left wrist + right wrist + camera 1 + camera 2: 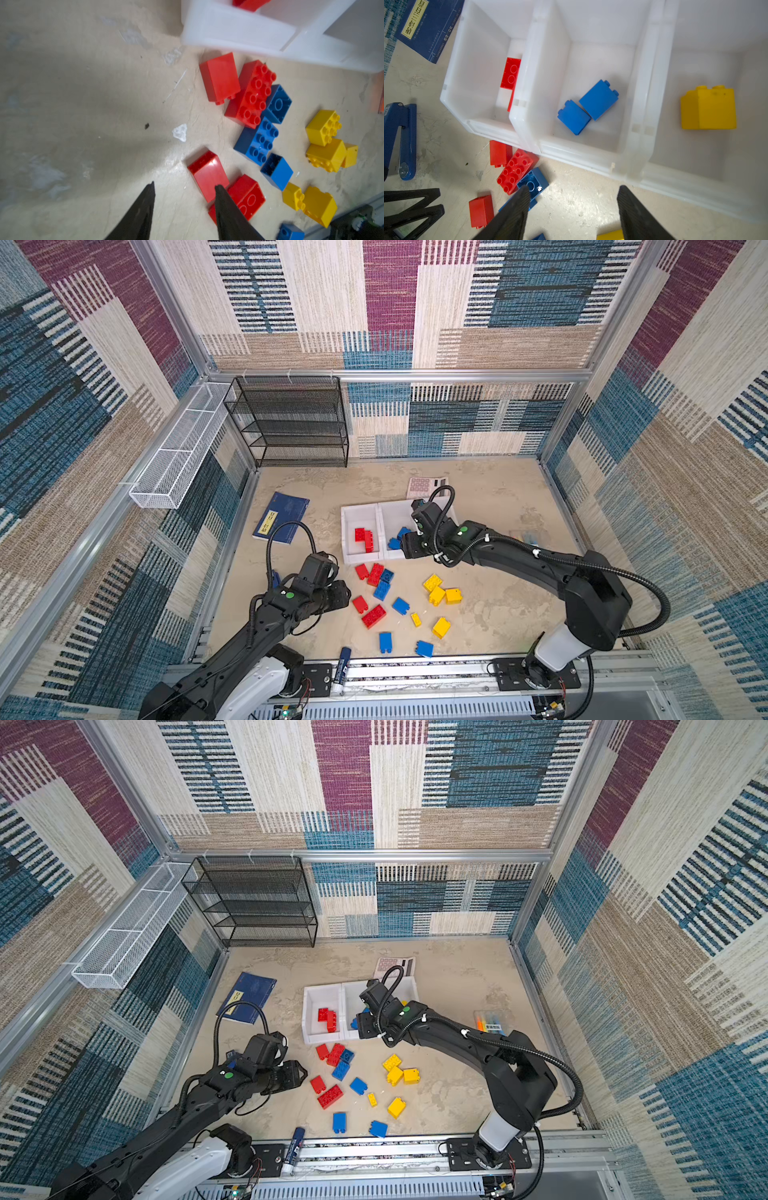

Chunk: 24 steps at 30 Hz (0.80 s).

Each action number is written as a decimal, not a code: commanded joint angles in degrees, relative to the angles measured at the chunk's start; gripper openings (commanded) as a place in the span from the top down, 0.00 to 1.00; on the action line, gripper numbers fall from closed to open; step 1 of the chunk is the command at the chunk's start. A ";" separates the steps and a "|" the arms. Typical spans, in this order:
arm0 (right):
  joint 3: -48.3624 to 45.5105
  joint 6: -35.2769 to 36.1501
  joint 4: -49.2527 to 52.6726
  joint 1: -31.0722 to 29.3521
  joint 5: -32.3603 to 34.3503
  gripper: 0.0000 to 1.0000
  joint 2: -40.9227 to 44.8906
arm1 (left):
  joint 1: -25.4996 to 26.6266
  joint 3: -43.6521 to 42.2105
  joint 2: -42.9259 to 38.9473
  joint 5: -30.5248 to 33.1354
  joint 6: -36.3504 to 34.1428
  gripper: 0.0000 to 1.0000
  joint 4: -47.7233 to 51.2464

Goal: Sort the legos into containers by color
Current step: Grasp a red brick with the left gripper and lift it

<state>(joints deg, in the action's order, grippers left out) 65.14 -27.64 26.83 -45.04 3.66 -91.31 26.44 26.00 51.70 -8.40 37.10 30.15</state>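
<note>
A scuffed beige surface (pixel 498 614) lies inside patchwork carpet walls. The left pincer (pixel 185 185) hangs low, jaws apart and empty, with one tip over the edge of a square red brick (pixel 207 176). In both top views that brick sits at the pincer's 3 o'clock, with an oblong red one (pixel 373 616) just beside it at 4 o'clock. The other loose bricks (pixel 401 605) spread past these.

The bins (pixel 591 158) stand at 1 o'clock. Red is in the left one, two blue in the middle, one yellow in the right. The right pincer (pixel 574 188) hovers at their front edge, spread and empty.

The step looks like a pick of the square red brick. The left pincer should shift toward 3 o'clock until both jaws straddle its flat sides. It should then drop straight and close without catching the oblong neighbour.
</note>
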 commanded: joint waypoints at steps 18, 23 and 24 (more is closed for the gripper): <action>-5.25 -4.46 -0.29 -0.05 2.27 0.30 6.98 | 5.88 -1.24 11.79 -4.18 6.34 0.47 -13.71; -5.68 -4.92 -0.02 -0.11 2.22 0.30 7.41 | 6.99 0.78 16.17 -1.22 4.49 0.47 -11.97; -5.82 -5.08 -0.02 -0.11 2.23 0.30 7.65 | 7.46 1.18 17.04 -0.74 4.23 0.48 -11.38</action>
<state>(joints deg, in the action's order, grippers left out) 59.59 -31.62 27.05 -45.04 5.17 -84.36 33.28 26.57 67.11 -12.03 41.98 17.37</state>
